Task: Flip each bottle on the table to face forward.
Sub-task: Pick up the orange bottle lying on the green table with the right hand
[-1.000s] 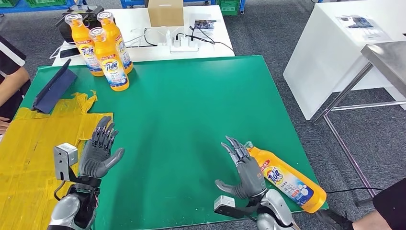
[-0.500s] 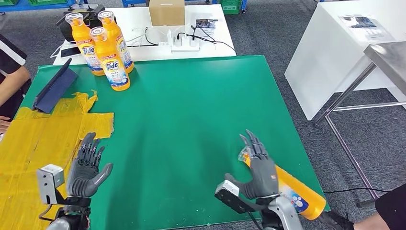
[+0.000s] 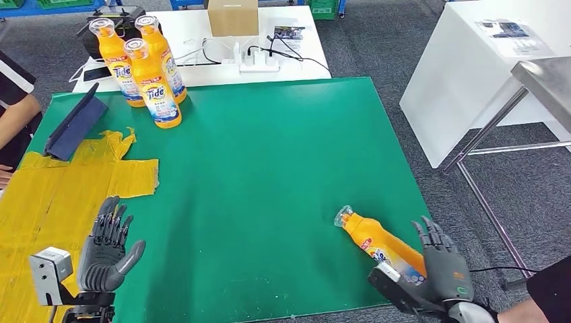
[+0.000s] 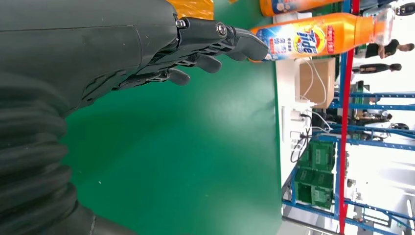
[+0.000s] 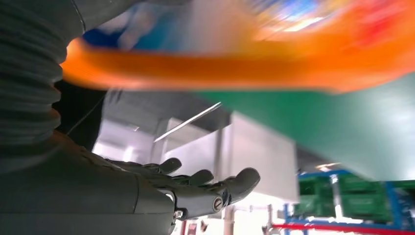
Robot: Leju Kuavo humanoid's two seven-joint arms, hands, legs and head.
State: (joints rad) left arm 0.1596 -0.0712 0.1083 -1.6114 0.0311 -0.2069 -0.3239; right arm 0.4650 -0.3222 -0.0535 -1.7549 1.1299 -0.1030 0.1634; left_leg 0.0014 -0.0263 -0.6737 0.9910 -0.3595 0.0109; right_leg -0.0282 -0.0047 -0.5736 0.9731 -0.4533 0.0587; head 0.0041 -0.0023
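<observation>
1. The right hand (image 3: 444, 269) hovers at the counter's (image 3: 269, 168) near right edge, fingers spread and holding nothing, just right of a lying Tide bottle (image 3: 377, 242).
2. The left hand (image 3: 108, 245) is raised near left over yellow sheeting (image 3: 47, 195), fingers apart, empty.
3. Three Tide bottles (image 3: 151, 84) stand upright far left; four in all.

Head view: high on the robot's body, facing forward and down over the green surface (image 3: 269, 168); wide.
Left wrist view: close behind the left robot hand (image 4: 147, 54), turned sideways, looking past its fingers toward the standing bottles (image 4: 313, 39).
Right wrist view: close behind the right robot hand (image 5: 161, 191), low, with the lying bottle (image 5: 244, 63) blurred just beside it.
Shared: green surface, bottles.
</observation>
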